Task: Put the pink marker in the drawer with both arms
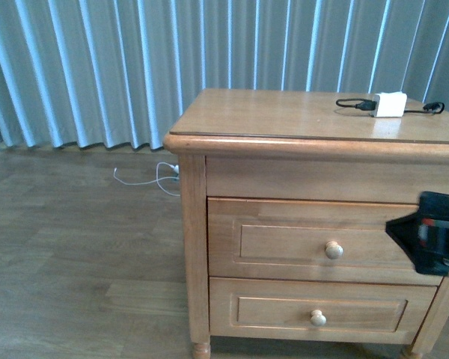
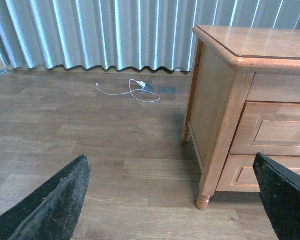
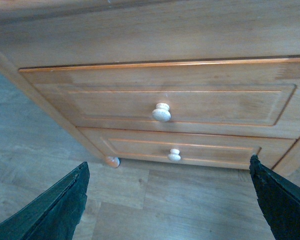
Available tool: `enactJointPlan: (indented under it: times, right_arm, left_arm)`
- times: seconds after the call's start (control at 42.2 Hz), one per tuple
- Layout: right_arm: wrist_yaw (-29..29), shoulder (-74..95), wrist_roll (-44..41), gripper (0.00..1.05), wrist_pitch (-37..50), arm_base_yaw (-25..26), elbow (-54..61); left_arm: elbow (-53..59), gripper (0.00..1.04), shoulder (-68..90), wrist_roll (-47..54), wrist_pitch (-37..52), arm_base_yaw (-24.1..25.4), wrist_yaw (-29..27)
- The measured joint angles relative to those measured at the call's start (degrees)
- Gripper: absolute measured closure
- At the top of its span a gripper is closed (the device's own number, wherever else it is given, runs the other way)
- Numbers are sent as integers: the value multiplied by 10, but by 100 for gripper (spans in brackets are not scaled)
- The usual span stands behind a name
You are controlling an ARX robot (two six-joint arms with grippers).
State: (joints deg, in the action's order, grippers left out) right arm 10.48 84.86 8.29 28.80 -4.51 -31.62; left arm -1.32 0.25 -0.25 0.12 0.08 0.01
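Only the front view shows the charger (image 1: 390, 104); both tools (image 2: 172, 200) (image 3: 170, 200) gape; drawer (image 3: 160, 95) shut.

No legible text or labels anywhere.

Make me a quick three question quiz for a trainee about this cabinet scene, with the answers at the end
1. True or false: the top drawer is shut.
2. What lies on the cabinet top? A) a pink marker B) a white charger block with a black cable C) a mug
3. Which claw faces the drawer knob, and are its fingers open or shut?

Key:
1. True; its front sits flush in the frame.
2. B. No pink marker shows in any view.
3. The right claw; its fingers are spread wide, open and empty. The left claw, also open, looks past the cabinet's side at the floor.
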Motion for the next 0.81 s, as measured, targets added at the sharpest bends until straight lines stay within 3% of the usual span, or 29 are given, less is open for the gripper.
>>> enactJointPlan:
  times: [0.26,0.426,0.497,0.545,0.805]
  right_arm:
    - [84,-332,-39,9,-188,90,121]
    - [87,-410,-49,9,-201,108,131]
    - [-45,-408,-65,22,-59,66,186]
    - [-91,-422,-71,32,10,52,218]
    - [-105,-488,-79,73,10,47,259]
  left_arm:
    - [0,6,0,0,0,0,0]
    - [0,6,0,0,0,0,0]
    - [0,6,0,0,0,0,0]
    - [0,6,0,0,0,0,0]
    - [0,6,0,0,0,0,0]
